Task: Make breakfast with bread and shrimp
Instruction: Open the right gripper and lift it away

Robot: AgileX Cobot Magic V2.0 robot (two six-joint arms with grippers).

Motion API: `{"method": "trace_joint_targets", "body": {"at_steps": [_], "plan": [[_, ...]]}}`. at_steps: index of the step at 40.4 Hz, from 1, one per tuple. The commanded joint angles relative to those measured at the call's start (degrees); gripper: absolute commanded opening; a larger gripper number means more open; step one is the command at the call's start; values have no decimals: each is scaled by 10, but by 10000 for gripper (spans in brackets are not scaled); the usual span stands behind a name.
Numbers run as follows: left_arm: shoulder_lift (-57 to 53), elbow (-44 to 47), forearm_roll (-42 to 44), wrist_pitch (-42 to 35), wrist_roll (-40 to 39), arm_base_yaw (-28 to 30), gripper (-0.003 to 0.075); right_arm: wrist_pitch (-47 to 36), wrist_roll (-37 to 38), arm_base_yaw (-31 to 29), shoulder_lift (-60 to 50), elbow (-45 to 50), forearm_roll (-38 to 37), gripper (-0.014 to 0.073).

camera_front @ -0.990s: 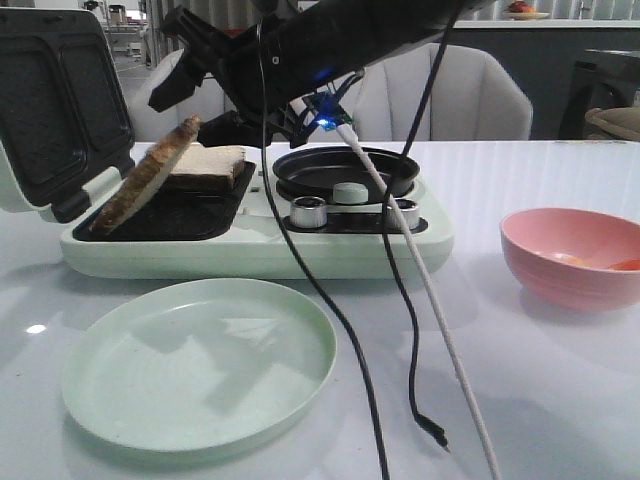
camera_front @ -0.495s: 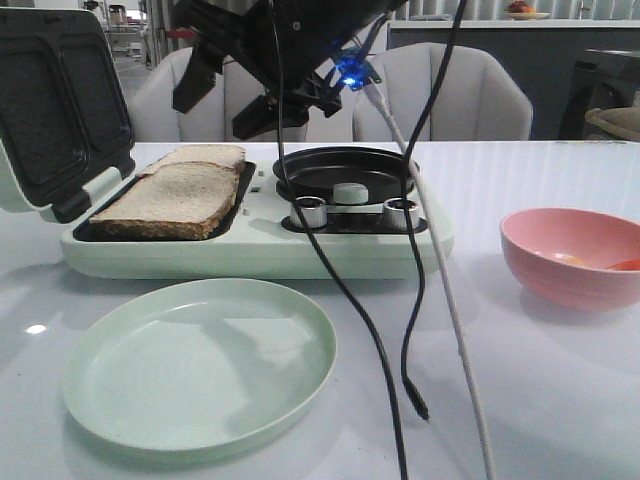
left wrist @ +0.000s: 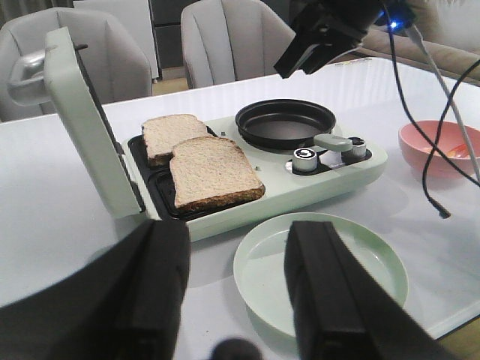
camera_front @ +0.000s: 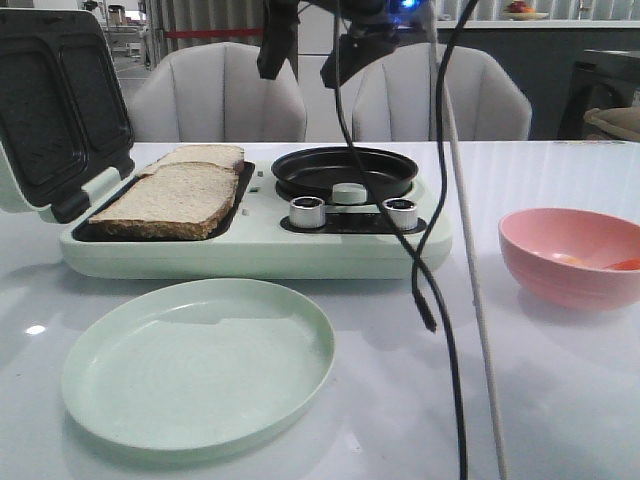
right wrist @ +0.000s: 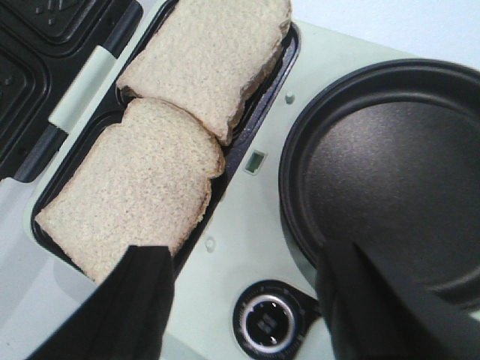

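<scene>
Bread [camera_front: 172, 192]: 2 slices flat on sandwich maker [camera_front: 250, 250] grill plate, overlapping, lid up at 9 o'clock. Black pan [camera_front: 345, 170] at 3 o'clock of bread.

R gripper [camera_front: 308, 45] high above appliance, fingers spread, holding nothing.

L gripper [left wrist: 236, 289] spread, empty, near side short of green plate [camera_front: 200, 365].

Pink bowl [camera_front: 570, 255] far right; orange bits inside, prob shrimp [camera_front: 625, 265], too small to tell.

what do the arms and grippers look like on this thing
Both grippers are black with broad, flat, blocky fingers: the left gripper and the right gripper look alike. In the front view the right gripper hangs from a black arm carrying a small board with a blue light. A black cable and a white cable trail from it.
</scene>
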Motion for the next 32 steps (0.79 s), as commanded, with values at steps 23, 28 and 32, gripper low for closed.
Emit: {"method": "trace_joint_targets", "body": {"at_steps": [23,28,32], "plan": [[-11,-16,-4,-49,-5,0,365,-163,40,-96,-395,376,-75,522],[-11,-16,-4,-49,-5,0,365,-186,40,-96,-479,438,-96,522],[-11,-16,-4,-49,-5,0,365,-198,40,-96,-541,480,-97,522]]}}
